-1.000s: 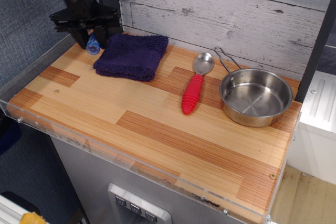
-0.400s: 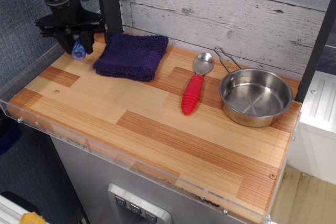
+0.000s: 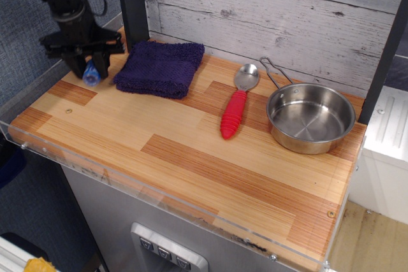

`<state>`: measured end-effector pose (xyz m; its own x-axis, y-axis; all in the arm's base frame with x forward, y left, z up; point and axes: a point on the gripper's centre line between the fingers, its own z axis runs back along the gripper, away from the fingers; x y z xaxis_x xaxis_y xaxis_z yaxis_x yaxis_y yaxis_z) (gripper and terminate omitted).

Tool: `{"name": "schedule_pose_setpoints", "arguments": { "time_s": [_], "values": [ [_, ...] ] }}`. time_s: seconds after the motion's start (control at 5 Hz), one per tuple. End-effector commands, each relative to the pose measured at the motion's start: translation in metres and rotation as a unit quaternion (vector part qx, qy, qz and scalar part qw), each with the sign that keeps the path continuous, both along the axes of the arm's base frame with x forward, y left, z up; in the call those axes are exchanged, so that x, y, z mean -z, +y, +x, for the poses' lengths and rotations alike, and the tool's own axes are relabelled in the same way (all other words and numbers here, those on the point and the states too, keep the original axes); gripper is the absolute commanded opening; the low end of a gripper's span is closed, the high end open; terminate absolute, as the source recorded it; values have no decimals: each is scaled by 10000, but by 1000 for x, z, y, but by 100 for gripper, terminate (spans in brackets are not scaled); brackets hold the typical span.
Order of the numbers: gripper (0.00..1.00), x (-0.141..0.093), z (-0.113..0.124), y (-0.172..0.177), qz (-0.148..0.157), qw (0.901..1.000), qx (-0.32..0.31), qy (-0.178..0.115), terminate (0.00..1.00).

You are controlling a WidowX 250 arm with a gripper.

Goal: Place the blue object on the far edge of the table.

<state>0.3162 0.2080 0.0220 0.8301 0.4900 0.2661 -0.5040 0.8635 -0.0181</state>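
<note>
The blue object, a small blue toy can (image 3: 91,75), hangs between the black gripper's (image 3: 88,67) fingers at the far left corner of the wooden table (image 3: 191,157). The gripper is shut on the can and holds it low over the table's left end, just left of the dark purple knitted cloth (image 3: 159,68). Whether the can touches the wood I cannot tell. The arm rises from the gripper toward the upper left.
A spoon with a red handle (image 3: 234,107) lies at the middle back. A steel pan (image 3: 309,118) sits at the right back. A clear plastic rim (image 3: 38,84) runs along the table's edges. A black post (image 3: 131,4) and a plank wall stand behind.
The gripper has carried the can to the left, away from the cloth's corner, and then slightly lower toward the table's left end.
</note>
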Motion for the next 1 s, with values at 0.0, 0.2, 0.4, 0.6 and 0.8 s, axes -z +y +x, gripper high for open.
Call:
{"name": "schedule_pose_setpoints", "arguments": {
  "time_s": [0.0, 0.2, 0.4, 0.6, 0.8],
  "values": [
    [100, -17, -8, 6, 56, 9993, -348, -144, 0],
    [100, -19, -7, 6, 41, 9993, -331, -155, 0],
    [100, -20, -7, 6, 47, 9993, -340, -167, 0],
    [100, -25, -6, 4, 15, 9991, -345, -254, 0],
    [100, -41, -1, -1, 0, 9986, -355, -383, 0]
  ]
}}
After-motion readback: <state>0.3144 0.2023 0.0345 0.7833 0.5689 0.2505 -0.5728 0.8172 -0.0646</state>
